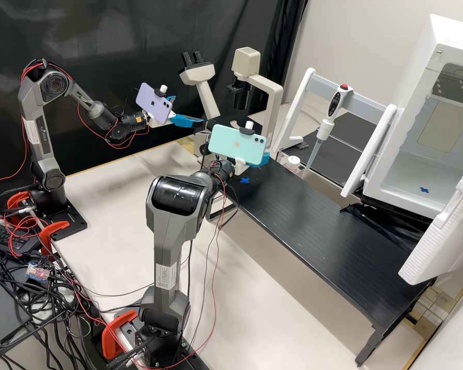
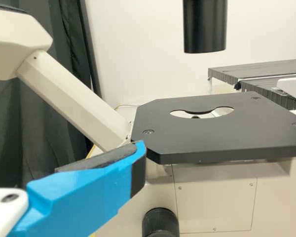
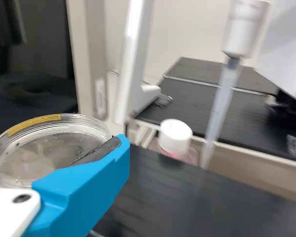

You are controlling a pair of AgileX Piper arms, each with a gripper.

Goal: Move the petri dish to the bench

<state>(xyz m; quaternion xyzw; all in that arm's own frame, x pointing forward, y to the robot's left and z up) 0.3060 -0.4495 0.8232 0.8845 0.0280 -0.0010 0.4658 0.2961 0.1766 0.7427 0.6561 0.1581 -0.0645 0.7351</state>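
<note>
In the high view my left gripper [image 1: 189, 110] is open at the far side, left of the microscope; in the left wrist view my left gripper [image 2: 64, 162] has nothing at its padded finger. My right gripper [image 1: 265, 160] is at the left end of the black bench [image 1: 314, 221], partly behind a green phone. The right wrist view shows my right gripper [image 3: 56, 138] shut on the rim of a clear round petri dish [image 3: 44, 153] with a yellow strip. The dish is held off the black bench top [image 3: 187, 202].
Near the right gripper are the microscope [image 1: 272, 103], a white-capped bottle [image 3: 175, 137] and an upright pipette [image 1: 326, 121]. An open white incubator [image 1: 416, 174] stands at the right. A blue mark [image 1: 245, 180] lies on the bench.
</note>
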